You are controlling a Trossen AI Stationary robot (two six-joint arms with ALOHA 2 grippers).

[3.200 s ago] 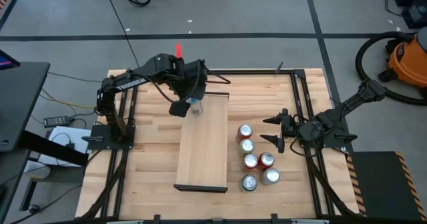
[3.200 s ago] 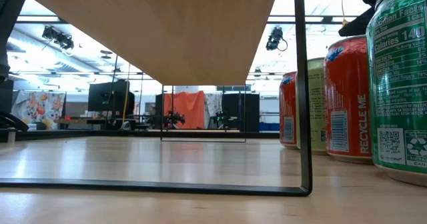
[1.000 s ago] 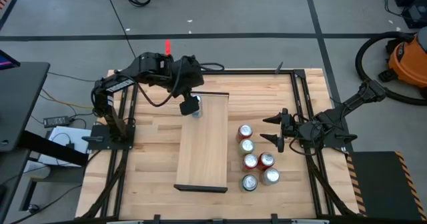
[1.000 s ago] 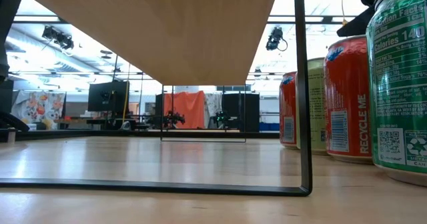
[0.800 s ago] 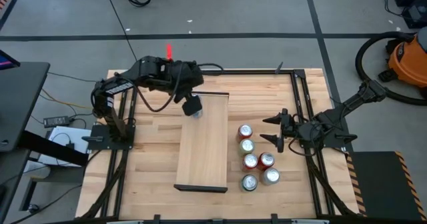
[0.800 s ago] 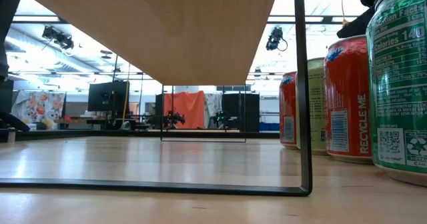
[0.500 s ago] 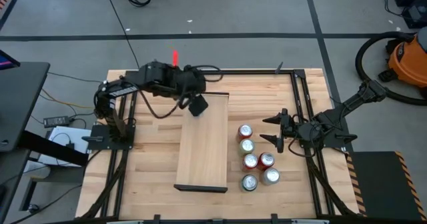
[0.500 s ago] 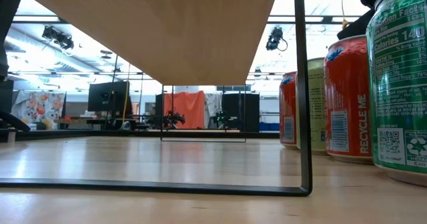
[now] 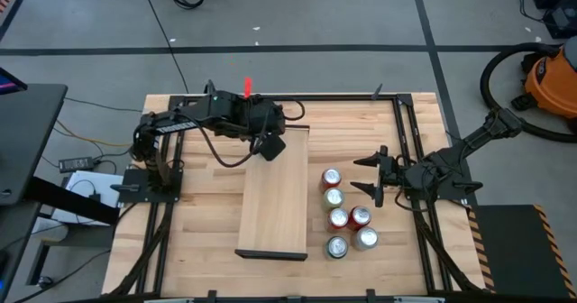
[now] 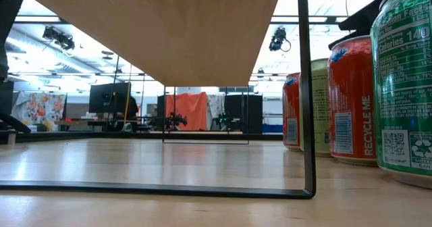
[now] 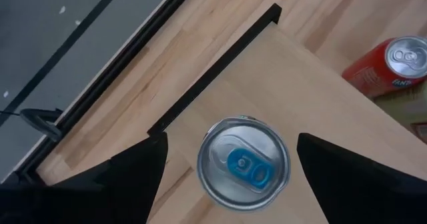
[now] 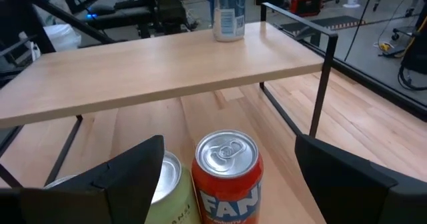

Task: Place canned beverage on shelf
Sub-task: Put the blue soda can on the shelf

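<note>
Inspecting relation: the blue-tabbed can (image 11: 244, 159) stood upright on the shelf (image 9: 276, 204), directly below the left gripper (image 11: 227, 164), long axis vertical.
Can position: far end of the shelf, close to the dark end trim (image 11: 213, 67); seen standing free in the right wrist view (image 12: 227, 11).
Left gripper: fingers spread wide on either side of the can, apparently clear of it.
Right gripper (image 9: 371, 177): open, holding nothing, waiting just right of the remaining cans (image 9: 345, 216) on the table.
Nearer arm: left for the placed can; right for the cluster.
Hidden: the high view masked the placed can behind the left wrist; clearance between fingers and can could not be confirmed.
</note>
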